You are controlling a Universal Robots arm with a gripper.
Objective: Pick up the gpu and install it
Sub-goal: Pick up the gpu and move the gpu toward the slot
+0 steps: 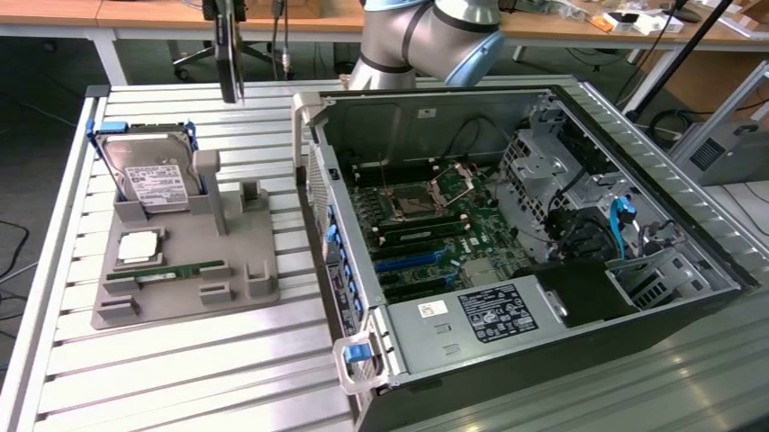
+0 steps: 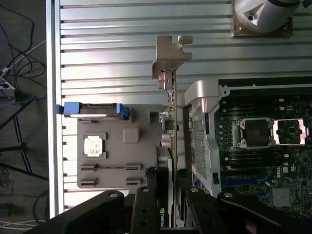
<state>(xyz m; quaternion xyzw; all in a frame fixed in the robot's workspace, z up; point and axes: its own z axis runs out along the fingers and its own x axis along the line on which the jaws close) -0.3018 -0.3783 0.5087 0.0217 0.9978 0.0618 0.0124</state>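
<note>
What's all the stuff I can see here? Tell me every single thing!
table: one, silver slats, under everything.
holder: one, grey, on the table.
hard drive: one, silver, propped in the holder.
processor chip: one, silver, on the holder.
RAM stick: one, green, on the holder.
computer case: one, black and grey, open, exterior view's right.
gpu: one, dark, held above the table.
arm: one, grey and blue, behind the case.
gripper: one, black, shut on the gpu.

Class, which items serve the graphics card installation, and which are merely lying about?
In use: thin brownish-green graphics card with silver bracket; black end effector gripping it; open black computer case.
Lying about: silver hard drive; narrow green RAM stick; square silver processor.
</note>
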